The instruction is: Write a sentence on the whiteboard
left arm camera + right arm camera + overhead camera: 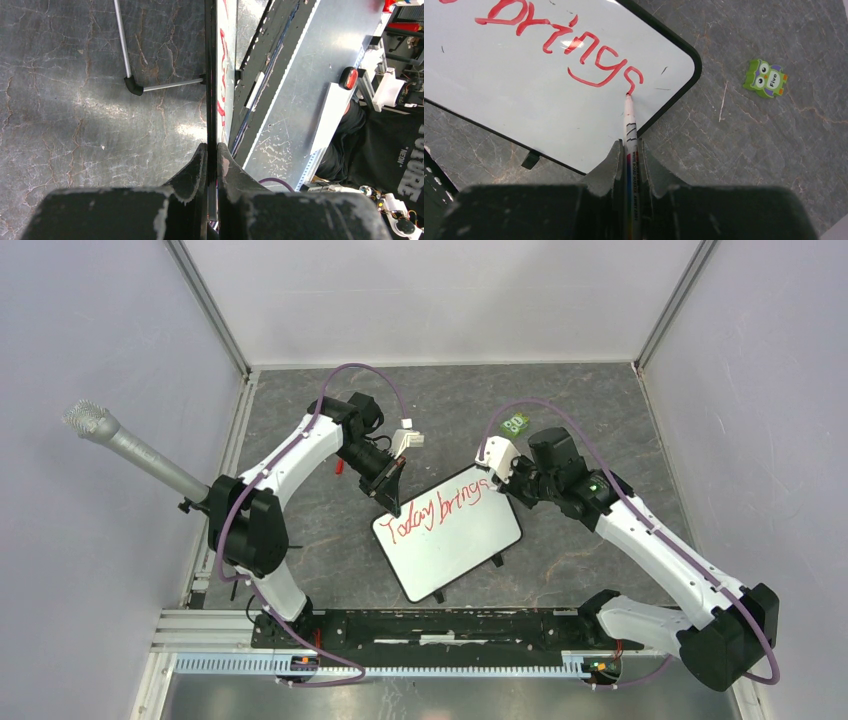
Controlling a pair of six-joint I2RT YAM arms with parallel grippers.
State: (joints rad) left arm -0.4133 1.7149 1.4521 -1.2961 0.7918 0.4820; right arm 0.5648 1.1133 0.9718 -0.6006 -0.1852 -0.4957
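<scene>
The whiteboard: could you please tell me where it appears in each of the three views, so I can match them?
Top external: whiteboard at centre, tilted.
Left wrist: whiteboard edge-on, a thin dark vertical strip at centre.
Right wrist: whiteboard upper left, its rounded corner right of centre.
Shared landmark: the red writing on its face.

Bright, even overhead light, soft shadows, small glare spot on the whiteboard (524, 100).
</scene>
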